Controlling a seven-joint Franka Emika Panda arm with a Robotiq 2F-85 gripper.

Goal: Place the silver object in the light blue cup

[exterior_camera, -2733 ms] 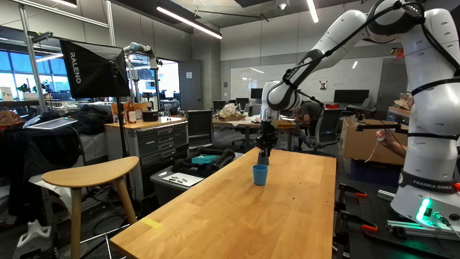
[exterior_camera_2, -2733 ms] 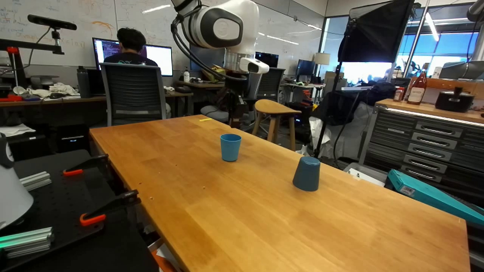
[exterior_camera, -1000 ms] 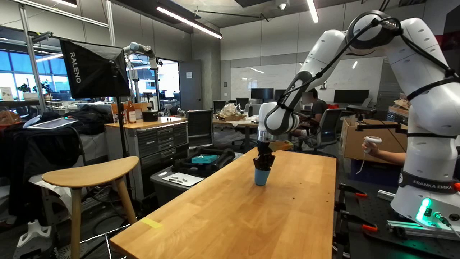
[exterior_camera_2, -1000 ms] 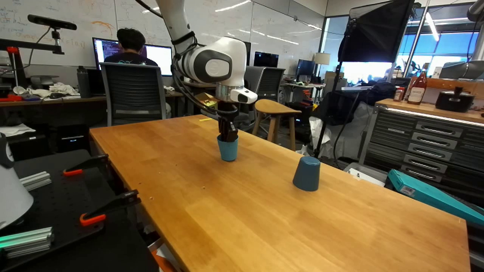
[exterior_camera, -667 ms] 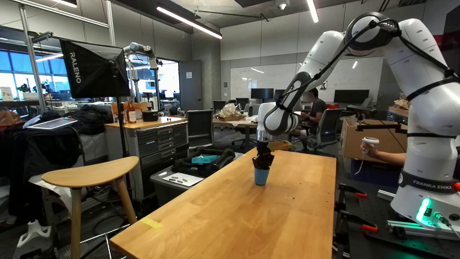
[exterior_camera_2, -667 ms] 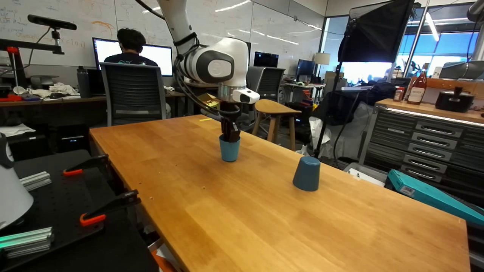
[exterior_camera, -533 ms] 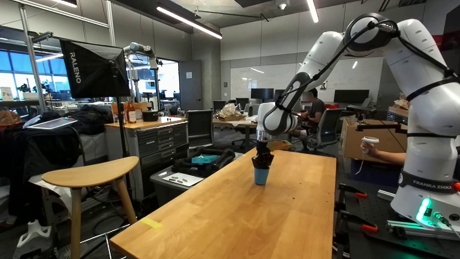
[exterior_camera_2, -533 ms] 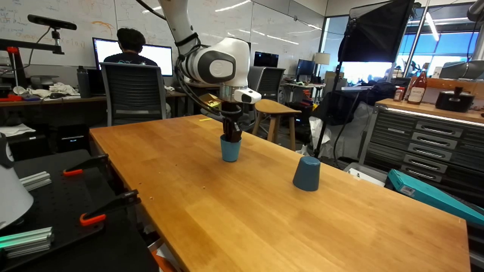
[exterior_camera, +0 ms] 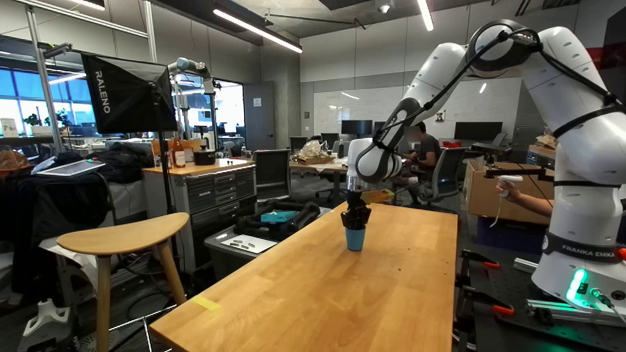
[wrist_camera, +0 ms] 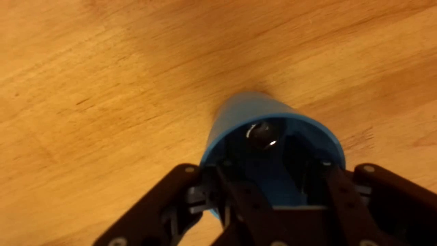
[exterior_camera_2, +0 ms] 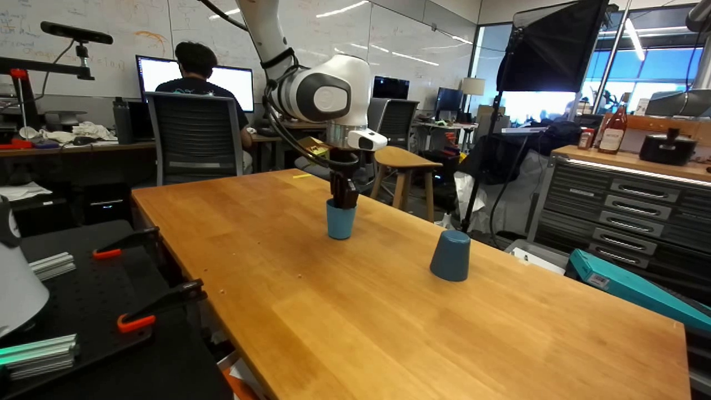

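In an exterior view, the pincer [exterior_camera: 356,225] reaches into the upright light blue cup [exterior_camera: 355,240] on the desk [exterior_camera: 381,293]; in an exterior view, a darker cup [exterior_camera_2: 450,256] stands upside down, well apart. Over to the wrist view: the pincer is spread, a blue strip showing through its gap, and there's the silver object [wrist_camera: 262,135], inside the cup! Letting go looks like the step in hand, so next, I'd say, a straight lift, clear of the cup.
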